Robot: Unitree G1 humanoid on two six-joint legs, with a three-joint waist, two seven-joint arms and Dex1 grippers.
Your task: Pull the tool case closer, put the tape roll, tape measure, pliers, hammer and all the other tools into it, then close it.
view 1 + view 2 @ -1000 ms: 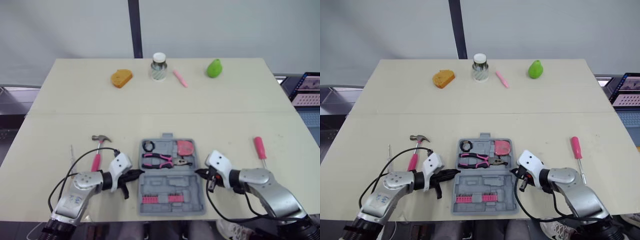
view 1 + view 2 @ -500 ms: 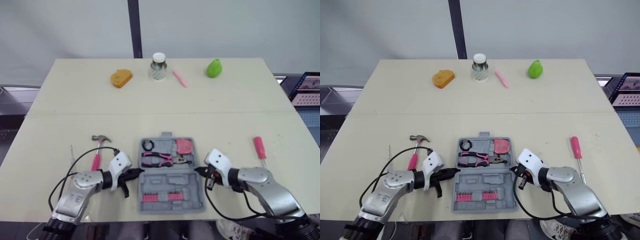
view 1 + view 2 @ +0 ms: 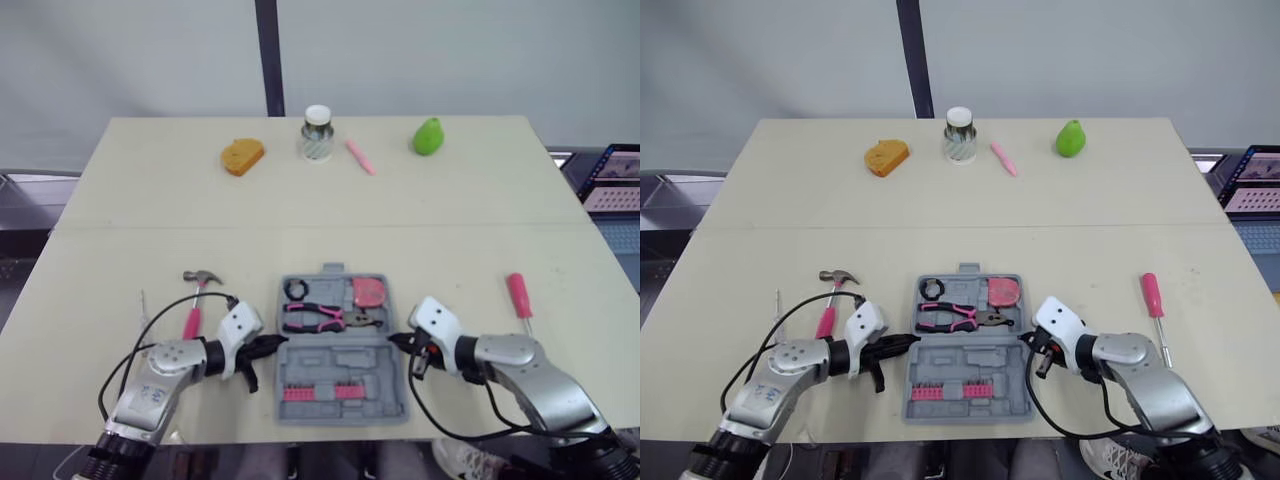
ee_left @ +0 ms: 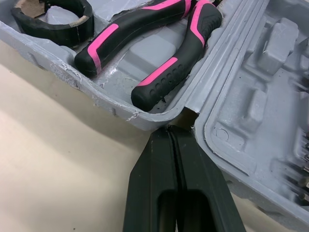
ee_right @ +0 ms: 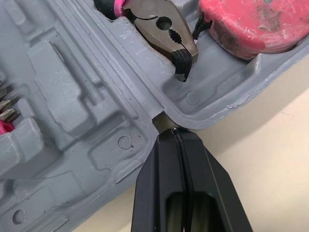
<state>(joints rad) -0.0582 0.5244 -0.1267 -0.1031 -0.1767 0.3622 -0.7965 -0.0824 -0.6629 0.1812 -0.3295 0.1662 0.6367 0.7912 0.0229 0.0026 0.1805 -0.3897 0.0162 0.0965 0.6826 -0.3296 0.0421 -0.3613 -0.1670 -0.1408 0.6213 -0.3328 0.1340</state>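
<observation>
Grey plastic tool case (image 3: 345, 362): lying open at near centre.
Left gripper (image 3: 278, 343): fingers together, wedging into left hinge notch for dragging.
Right gripper (image 3: 392, 341): fingers together, mirroring at right notch.

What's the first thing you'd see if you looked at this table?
The open grey tool case near the front edge of the table, with pink-handled pliers lying in its far half. The left end effector and right end effector, both shut, point at its hinge from either side. A pink-handled hammer lies left of it, a pink screwdriver right.
</observation>
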